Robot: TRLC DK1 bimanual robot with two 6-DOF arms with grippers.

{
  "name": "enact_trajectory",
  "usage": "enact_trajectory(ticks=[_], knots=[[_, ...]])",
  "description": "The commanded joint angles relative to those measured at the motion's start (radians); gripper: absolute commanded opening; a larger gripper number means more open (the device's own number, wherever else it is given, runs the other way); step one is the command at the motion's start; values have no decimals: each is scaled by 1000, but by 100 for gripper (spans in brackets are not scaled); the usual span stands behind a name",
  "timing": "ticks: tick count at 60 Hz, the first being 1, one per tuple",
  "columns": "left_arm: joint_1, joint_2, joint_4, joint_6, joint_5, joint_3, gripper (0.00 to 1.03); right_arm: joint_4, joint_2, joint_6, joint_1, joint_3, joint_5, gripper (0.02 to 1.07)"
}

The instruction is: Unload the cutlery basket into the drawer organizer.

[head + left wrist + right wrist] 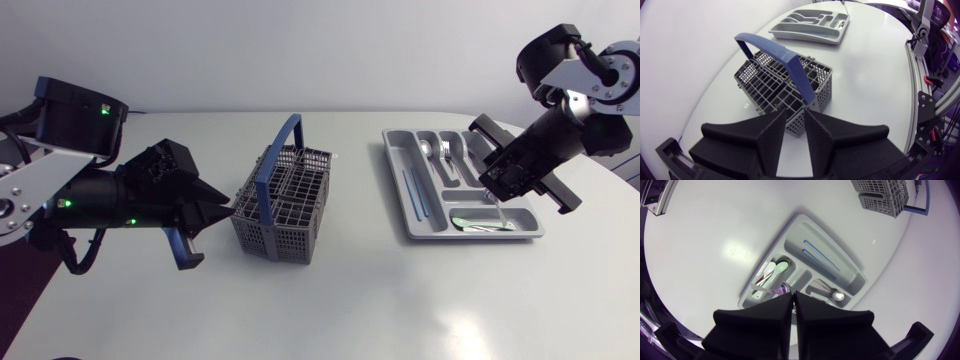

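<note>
White table [330, 310] with a rounded edge; smooth, faintly glossy top; soft, even light.

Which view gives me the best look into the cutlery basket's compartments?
The left wrist view: the cutlery basket sits just ahead of the left gripper, its compartments seen from above and close. The head view shows the whole basket, smaller and side-on; the right wrist view catches only a corner.

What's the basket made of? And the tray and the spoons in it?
The cutlery basket looks like matte grey plastic moulded as a grid, its handle blue plastic. The drawer organizer seems smooth grey plastic, slightly shiny. One spoon glints, so probably metal; the pale green and white ones look like plastic.
</note>
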Motion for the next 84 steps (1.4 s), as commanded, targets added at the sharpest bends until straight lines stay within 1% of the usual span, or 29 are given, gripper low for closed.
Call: enact_trajectory(ticks=[1,19,47,74,84], knots=[[-9,19,13,18,7,-27,28,-30,26,-61,-10,-5,26,8],[-4,39,46,15,8,-47,28,-26,110,-66,-36,47,44,8],[-4,93,54,13,1,-16,28,-23,274,-67,-122,167,44,8],[-38,189,54,1,-35,41,28,-24,448,-72,-197,294,43,8],[-44,219,65,-8,-47,53,28,-24,484,-73,-205,302,43,8]])
